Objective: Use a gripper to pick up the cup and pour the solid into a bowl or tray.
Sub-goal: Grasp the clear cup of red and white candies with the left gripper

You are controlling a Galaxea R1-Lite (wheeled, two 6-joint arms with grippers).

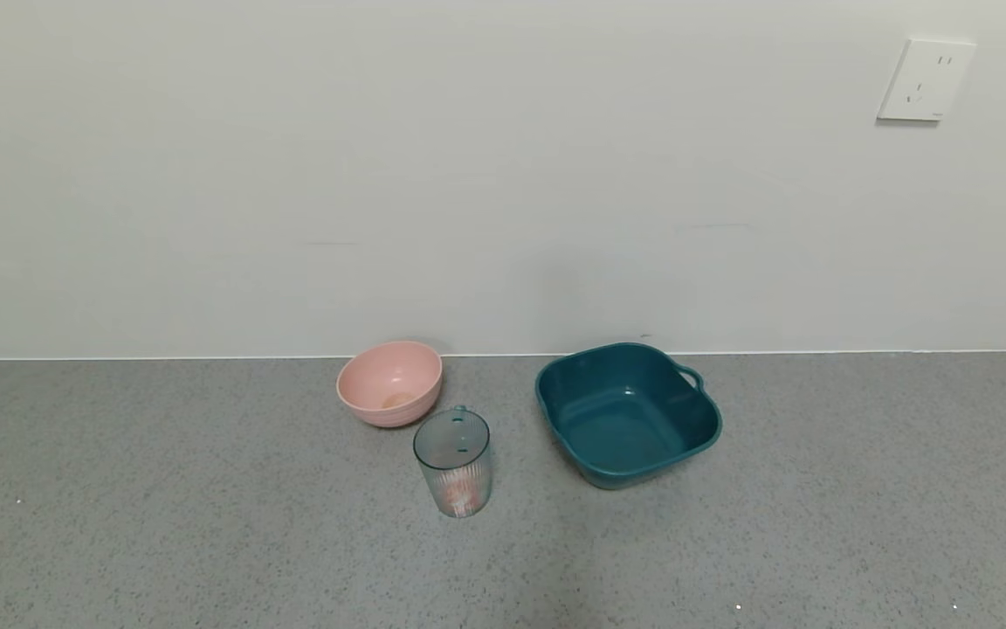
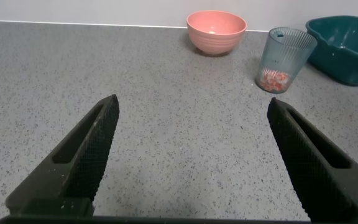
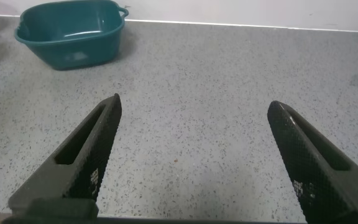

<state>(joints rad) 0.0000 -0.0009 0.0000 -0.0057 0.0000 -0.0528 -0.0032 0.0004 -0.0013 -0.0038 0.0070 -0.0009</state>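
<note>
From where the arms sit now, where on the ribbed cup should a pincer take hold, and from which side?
Probably the cup's ribbed wall at mid-height, approached level from the near side. It stands upright with the orange-red and white pieces at its bottom; its small handle points back toward the pink bowl, which crowds that side. The left pincer is open and faces it, so it seems the likelier choice.

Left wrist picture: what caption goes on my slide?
Open left gripper faces pink bowl, ribbed cup and teal basin.
</note>
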